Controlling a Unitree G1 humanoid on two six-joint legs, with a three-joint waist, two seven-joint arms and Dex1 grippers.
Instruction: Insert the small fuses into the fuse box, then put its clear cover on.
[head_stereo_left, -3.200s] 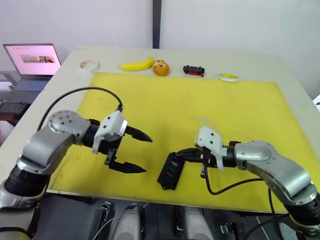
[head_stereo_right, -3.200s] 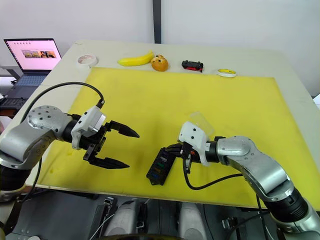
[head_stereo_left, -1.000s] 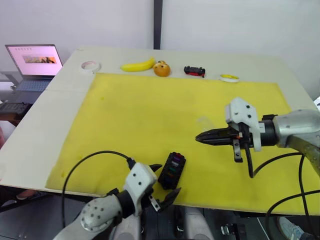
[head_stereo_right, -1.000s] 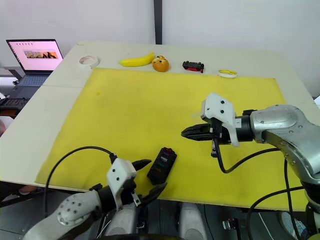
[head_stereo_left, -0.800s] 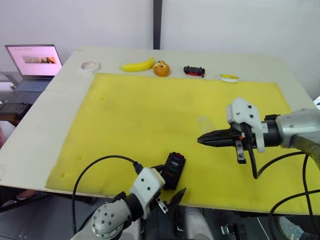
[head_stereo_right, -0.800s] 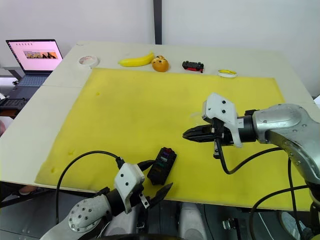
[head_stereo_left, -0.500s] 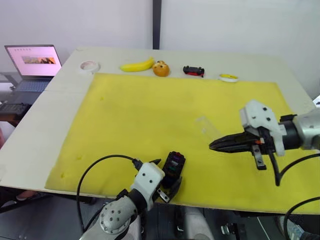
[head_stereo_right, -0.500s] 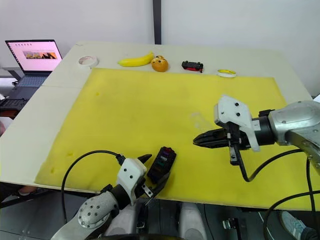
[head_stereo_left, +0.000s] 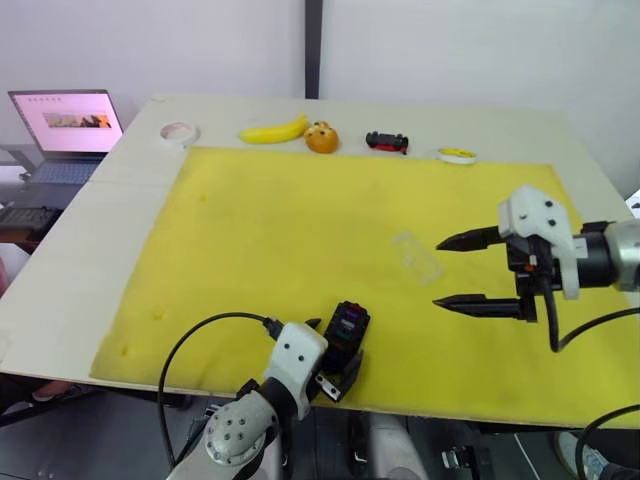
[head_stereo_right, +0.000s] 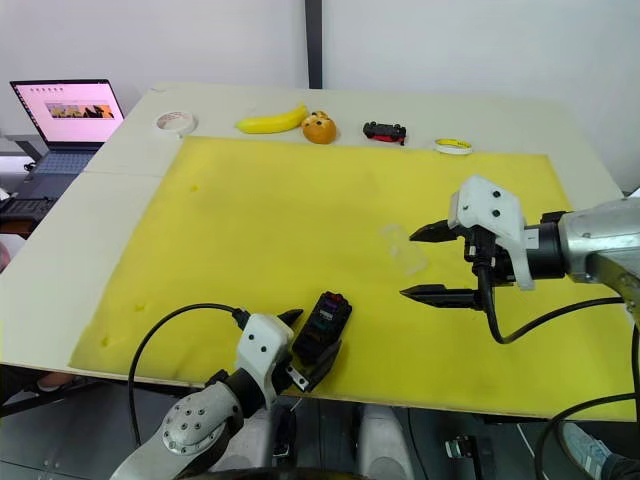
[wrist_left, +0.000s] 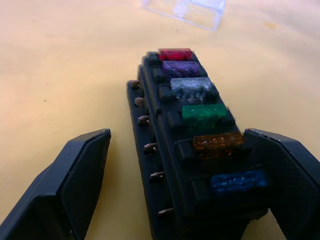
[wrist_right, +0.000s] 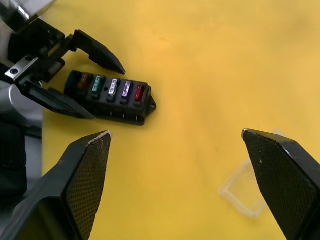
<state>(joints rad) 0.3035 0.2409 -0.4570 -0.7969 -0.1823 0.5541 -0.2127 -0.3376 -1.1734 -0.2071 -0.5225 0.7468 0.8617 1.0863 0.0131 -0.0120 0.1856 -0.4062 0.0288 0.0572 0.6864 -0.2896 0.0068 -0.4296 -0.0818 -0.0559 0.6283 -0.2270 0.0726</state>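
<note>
From the head view, I see the clear cover (head_stereo_left: 417, 256) lying flat mid-mat, just beside my right gripper (head_stereo_left: 461, 271), jaws wide open and empty. The fuse box (head_stereo_left: 343, 337) sits near the table's front edge.

Left wrist view: the left gripper (wrist_left: 182, 185) straddles the box's near end, jaws open, small fuses (wrist_left: 202, 114) seated, cover beyond.

Right wrist view: the cover lies closer to that arm.
</note>
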